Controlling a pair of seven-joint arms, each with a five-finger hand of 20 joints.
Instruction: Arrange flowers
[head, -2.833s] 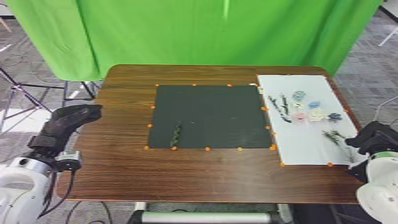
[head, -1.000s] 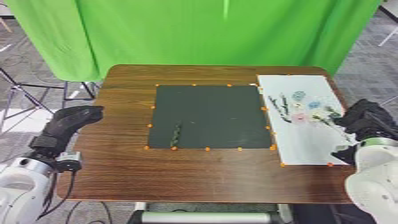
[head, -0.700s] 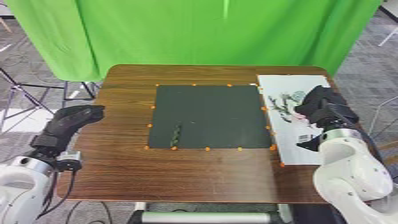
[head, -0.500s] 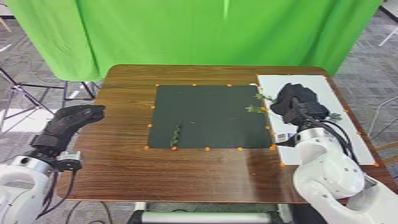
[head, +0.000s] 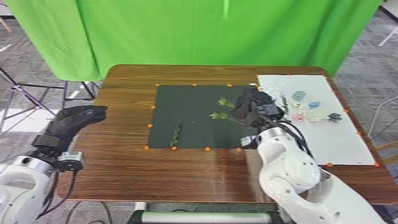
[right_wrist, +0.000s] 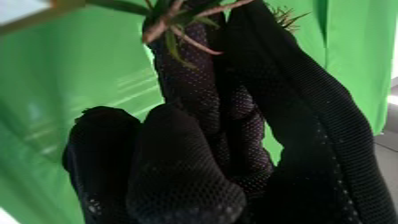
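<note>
Flowers in pale pink, white and blue on the white sheet. Nearest, on the brown table, a dark stem lying on the black mat. To its left, clear of the mat, the left hand; cannot tell whether open or shut. Over the mat's right part, the right hand, fingers closed round a leafy sprig, leaves pointing leftward. Farthest, a green curtain
</note>
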